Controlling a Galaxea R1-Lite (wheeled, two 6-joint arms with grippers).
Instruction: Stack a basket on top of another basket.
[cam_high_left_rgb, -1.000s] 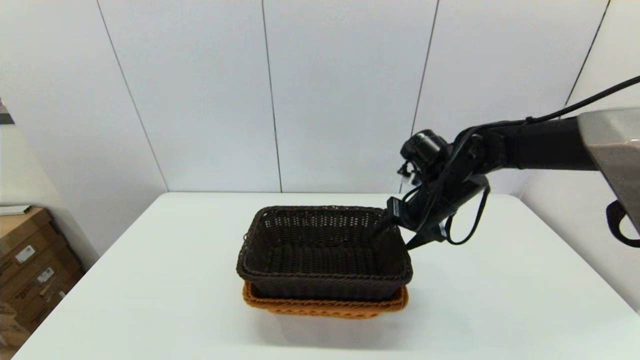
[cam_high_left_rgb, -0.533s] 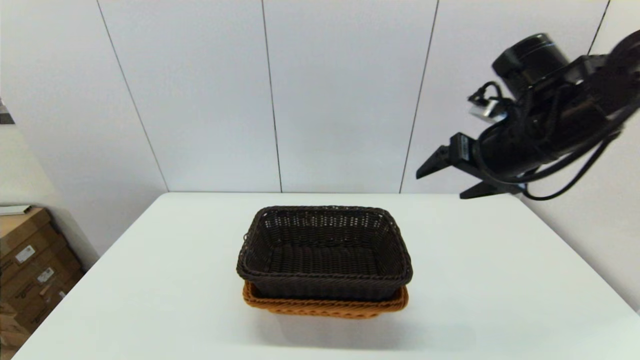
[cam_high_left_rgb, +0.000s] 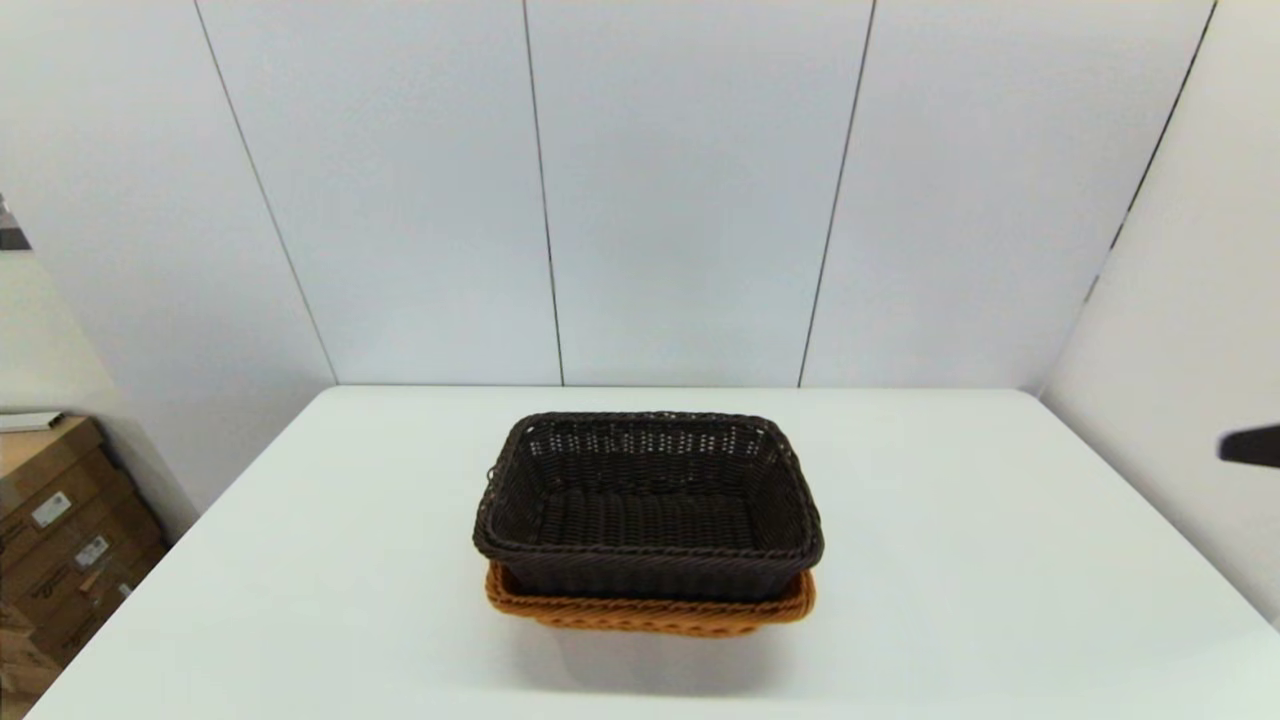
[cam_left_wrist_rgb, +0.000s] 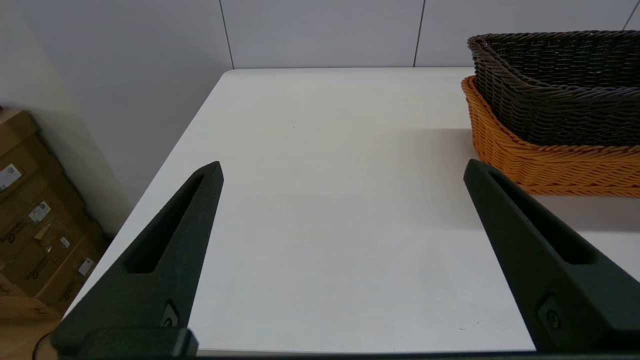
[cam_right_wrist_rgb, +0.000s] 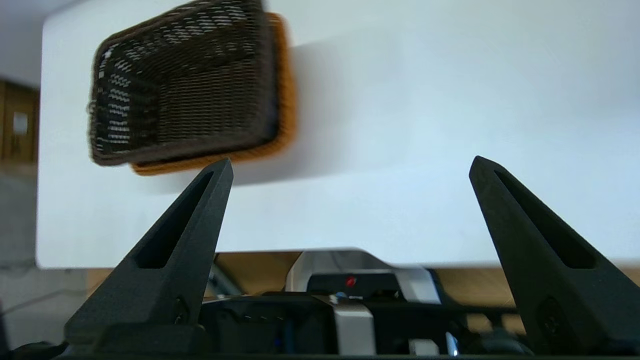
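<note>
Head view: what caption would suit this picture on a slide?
Dark brown basket nested in the orange basket on the white table.

No writing can be read anywhere; the small white labels (cam_high_left_rgb: 50, 509) on the brown cardboard boxes (cam_high_left_rgb: 60, 540) at the far left are too small to make out.

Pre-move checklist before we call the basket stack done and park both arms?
1. Dark basket nested in orange basket: ok.
2. Rims roughly aligned, no visible tilt: ok.
3. Right gripper open, holding nothing, away from the stack: ok.
4. Left gripper open, apart from the baskets, over bare table: ok.
5. Dark basket seated fully on the orange one's floor: cannot tell.
</note>
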